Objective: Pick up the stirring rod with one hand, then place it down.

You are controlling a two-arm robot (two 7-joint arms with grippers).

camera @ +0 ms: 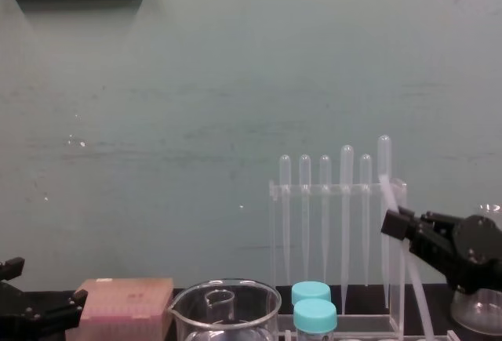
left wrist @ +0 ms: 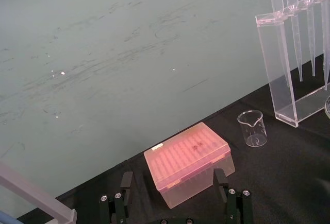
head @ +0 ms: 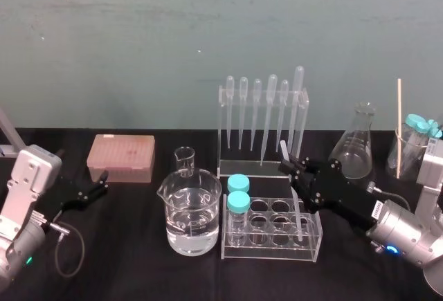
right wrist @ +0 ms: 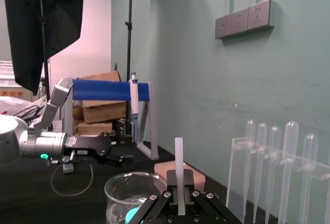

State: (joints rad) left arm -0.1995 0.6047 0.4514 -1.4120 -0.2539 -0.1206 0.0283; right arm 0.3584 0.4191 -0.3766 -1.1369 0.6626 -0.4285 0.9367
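1. Holds the stirring rod (head: 284, 151) in the right gripper (head: 289, 168), jaws closed tight on it a little below its upper end, with nothing else between them.
2. Carries it tilted over the right-of-centre part of the worktop (head: 138, 266): upper end toward the pipette rack (head: 263, 117) at the back edge, lower end down among the wells of the clear tube rack (head: 273, 232) nearer the front edge. Cannot tell whether that lower end touches the rack or hangs just clear of it.
3. From the right wrist view, shows the rod rising straight out of the jaws.
4. Rests the left gripper (head: 102, 182) low by the left edge of the worktop, fingers apart and empty, pointed toward the pink tip box (head: 121, 157).
5. Reads as the pick-up done or all but done, with the set-down not yet made.
6. Calls next for lowering the rod into the tube rack, then for letting go of it there.
7. Calls also for care with close neighbours: the blue-capped vials (head: 238, 194) in the same rack, and the water beaker (head: 192, 211) just beside it.
8. Likely needs the rod kept steep and lowered into the rack before the jaws part, so as not to roll or bounce.
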